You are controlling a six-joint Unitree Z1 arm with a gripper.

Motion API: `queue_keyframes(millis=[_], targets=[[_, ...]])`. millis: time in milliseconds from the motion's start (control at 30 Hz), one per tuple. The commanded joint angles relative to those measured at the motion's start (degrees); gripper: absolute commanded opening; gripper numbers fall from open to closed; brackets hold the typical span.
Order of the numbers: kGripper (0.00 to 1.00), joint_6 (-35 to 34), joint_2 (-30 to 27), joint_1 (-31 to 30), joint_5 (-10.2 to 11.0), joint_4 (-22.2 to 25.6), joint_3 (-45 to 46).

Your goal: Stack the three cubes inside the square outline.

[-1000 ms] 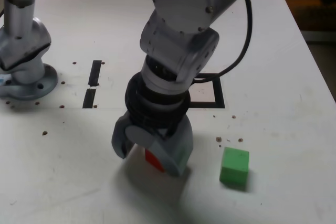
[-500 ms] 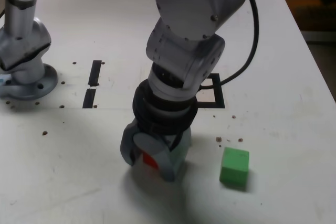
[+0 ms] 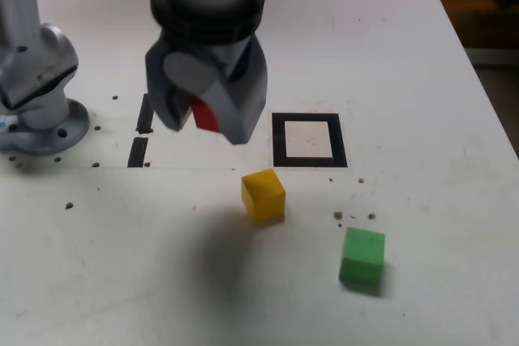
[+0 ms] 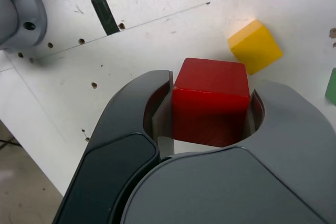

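One Z1 arm, grey, reaching down from the upper edge of the exterior view, left of centre. One black wrist collar (image 3: 207, 6), broad, ringed, above the gripper. One gripper (image 4: 210, 103), grey, pointing downward, raised above the surface (clear of it, by the exterior view). Two curved fingers (image 4: 286, 111), one to each side, closed in a grip, inner faces opposed.

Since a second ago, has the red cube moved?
Yes: lifted in the gripper, the red cube now shows nearer the bar marks in the exterior view.
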Motion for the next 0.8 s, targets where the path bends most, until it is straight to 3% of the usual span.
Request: queue_keyframes(millis=[0,200,333,467,767], targets=[[0.19,2.6,0.3,4.1,1.6,0.7,-0.8],[0.19,7.1,4.5,13.8,4.0,-2.0,-0.4],[0.19,6.5,7.6,16.6,5.0,-7.2,0.5],[0.19,5.7,10.0,17.6,4.4,-11.4,0.9],[0.19,5.6,15.2,19.7,1.4,-15.1,2.4]])
